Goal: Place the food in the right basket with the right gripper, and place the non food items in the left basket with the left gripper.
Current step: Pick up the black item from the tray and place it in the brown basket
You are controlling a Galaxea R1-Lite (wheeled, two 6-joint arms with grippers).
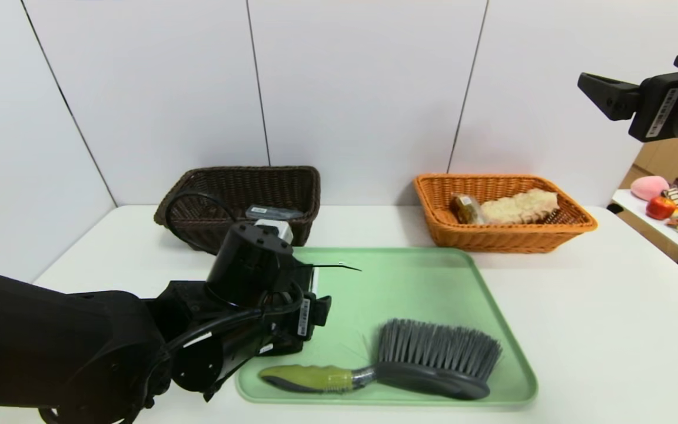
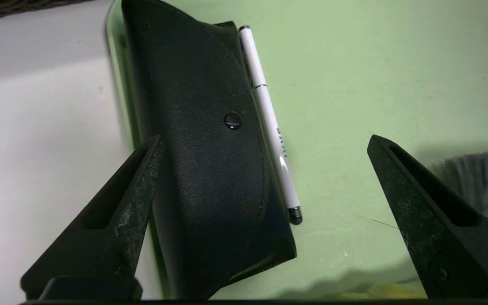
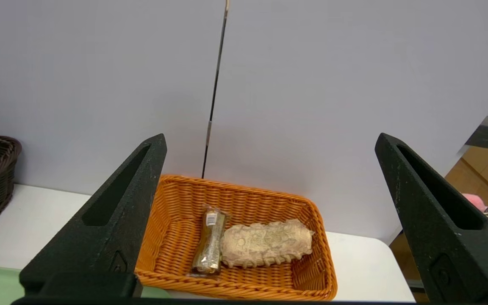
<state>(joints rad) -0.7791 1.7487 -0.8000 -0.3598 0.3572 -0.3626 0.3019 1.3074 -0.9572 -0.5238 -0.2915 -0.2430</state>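
My left gripper (image 2: pixel 265 137) is open low over the left edge of the green tray (image 1: pixel 409 282). A black snap case (image 2: pixel 201 161) and a white pen (image 2: pixel 269 127) beside it lie between its fingers, untouched. A brush (image 1: pixel 433 359) with grey bristles and a yellow-green handle lies at the tray's front. The dark brown left basket (image 1: pixel 256 171) holds a dark boxy item. The orange right basket (image 1: pixel 504 241) holds a pale bread-like piece (image 3: pixel 265 243) and a wrapped snack (image 3: pixel 210 241). My right gripper (image 3: pixel 270 135) is open and empty, raised high at the right.
The white table (image 1: pixel 610 330) carries the tray and both baskets near the white back wall. A side table at the far right holds a red apple (image 1: pixel 660 207), a banana, a pink item and packets.
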